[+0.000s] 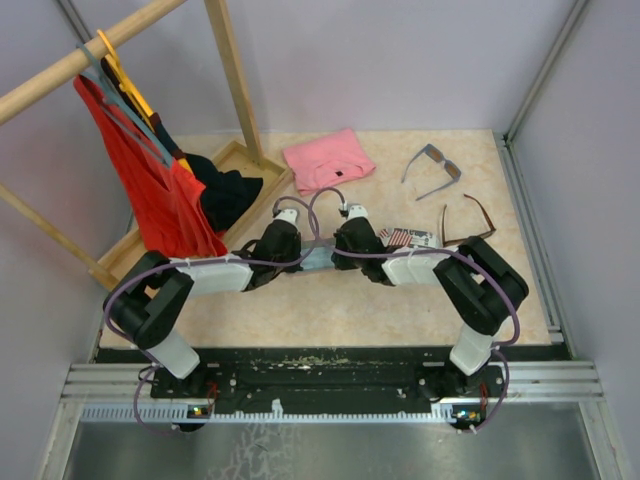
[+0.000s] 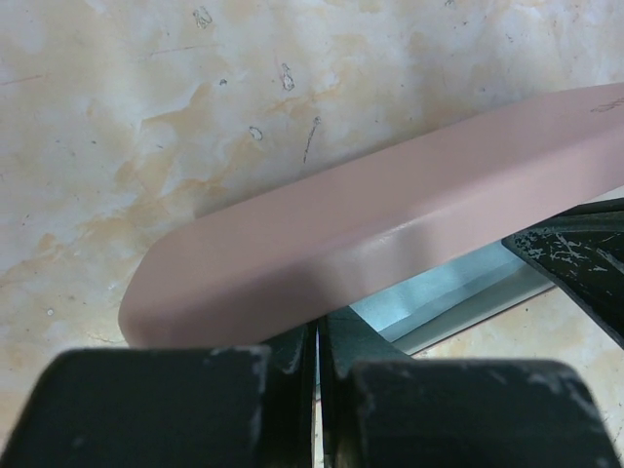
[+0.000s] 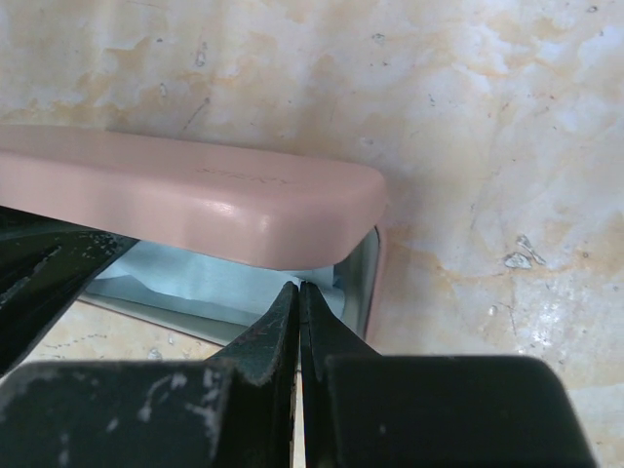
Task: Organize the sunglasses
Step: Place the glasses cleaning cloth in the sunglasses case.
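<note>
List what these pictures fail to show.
- Pink case: top view, mostly hidden under the left arm and right arm; left wrist view, one end cut off by the edge.
- Its inside: both wrist views, the lid covers all but a strip of blue cloth.
- Flag case: top view, partly under the right arm.
- Grey-blue sunglasses, brown sunglasses: top view only, too small for detail.
</note>
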{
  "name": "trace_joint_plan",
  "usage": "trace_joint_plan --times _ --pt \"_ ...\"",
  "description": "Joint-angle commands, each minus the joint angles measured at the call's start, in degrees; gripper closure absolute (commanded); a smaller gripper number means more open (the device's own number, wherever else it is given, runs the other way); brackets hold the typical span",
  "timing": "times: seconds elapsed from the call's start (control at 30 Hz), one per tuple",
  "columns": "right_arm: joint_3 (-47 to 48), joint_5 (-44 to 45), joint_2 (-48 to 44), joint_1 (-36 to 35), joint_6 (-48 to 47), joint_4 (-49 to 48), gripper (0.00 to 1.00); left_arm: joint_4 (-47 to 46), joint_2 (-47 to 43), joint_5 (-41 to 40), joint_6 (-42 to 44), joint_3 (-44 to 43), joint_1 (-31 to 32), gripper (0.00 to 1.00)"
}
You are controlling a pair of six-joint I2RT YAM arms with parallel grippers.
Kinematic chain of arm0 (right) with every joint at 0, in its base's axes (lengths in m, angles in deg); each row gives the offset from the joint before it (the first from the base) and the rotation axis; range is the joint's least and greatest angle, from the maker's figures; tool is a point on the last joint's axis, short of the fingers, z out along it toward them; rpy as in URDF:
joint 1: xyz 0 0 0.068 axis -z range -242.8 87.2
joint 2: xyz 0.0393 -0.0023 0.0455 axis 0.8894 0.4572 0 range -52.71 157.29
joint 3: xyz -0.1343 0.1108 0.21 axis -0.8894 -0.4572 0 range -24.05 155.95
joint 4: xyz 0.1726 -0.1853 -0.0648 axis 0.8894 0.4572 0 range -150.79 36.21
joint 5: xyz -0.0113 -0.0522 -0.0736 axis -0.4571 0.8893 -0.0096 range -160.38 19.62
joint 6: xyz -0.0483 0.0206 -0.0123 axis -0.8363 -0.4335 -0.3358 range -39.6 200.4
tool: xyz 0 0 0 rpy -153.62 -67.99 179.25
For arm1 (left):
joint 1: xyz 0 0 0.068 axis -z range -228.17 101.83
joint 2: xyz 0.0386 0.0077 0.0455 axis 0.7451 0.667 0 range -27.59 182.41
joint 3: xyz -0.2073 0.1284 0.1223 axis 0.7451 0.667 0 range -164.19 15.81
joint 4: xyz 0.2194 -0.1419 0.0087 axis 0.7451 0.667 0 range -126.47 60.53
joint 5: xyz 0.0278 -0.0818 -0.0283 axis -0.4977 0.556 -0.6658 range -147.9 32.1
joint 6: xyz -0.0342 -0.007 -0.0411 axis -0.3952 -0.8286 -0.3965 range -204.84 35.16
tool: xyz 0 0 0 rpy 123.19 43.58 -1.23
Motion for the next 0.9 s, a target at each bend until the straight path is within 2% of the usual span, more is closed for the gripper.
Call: trace_joint_plan --times 0.0,0.37,0.6,0.73,0.87 --pt "3.09 2.63 -0.17 0.67 -1.0 0.27 1.0 0.07 -0.46 -0.79 0.0 0.65 -0.33 1.0" --pt "1.68 3.31 -3.21 0.67 -1.73 0.41 1.0 2.95 -5.73 -2.77 0.47 0.91 -0.33 1.0" --pt "-1.06 0.96 -13.64 0.68 -3.41 1.21 0.94 5.35 -15.76 -1.57 1.28 3.44 -0.33 1.0" --pt "-3.7 4.18 -20.12 0.69 -2.55 5.23 0.9 8.51 -22.11 -2.54 0.85 5.69 -0.33 0.95" --pt "-6.44 9.82 -27.88 0.68 -1.09 11.36 0.84 10.43 -28.83 -5.37 -0.35 8.93 -0.33 0.85"
